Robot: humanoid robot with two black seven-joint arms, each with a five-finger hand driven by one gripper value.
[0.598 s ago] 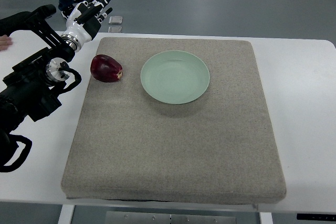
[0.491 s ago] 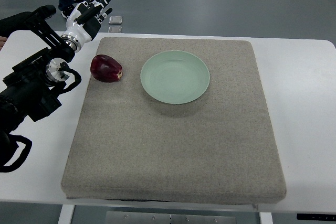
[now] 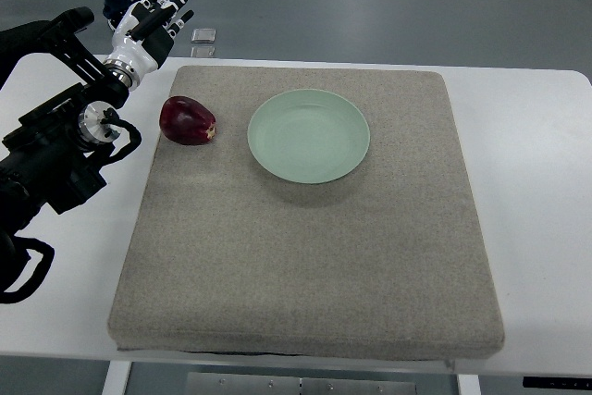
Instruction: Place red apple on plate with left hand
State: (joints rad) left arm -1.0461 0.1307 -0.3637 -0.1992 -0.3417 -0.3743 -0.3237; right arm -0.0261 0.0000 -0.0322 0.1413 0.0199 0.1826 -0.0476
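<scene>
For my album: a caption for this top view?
Left hand open beyond dark red apple, pale green ceramic plate empty.
</scene>
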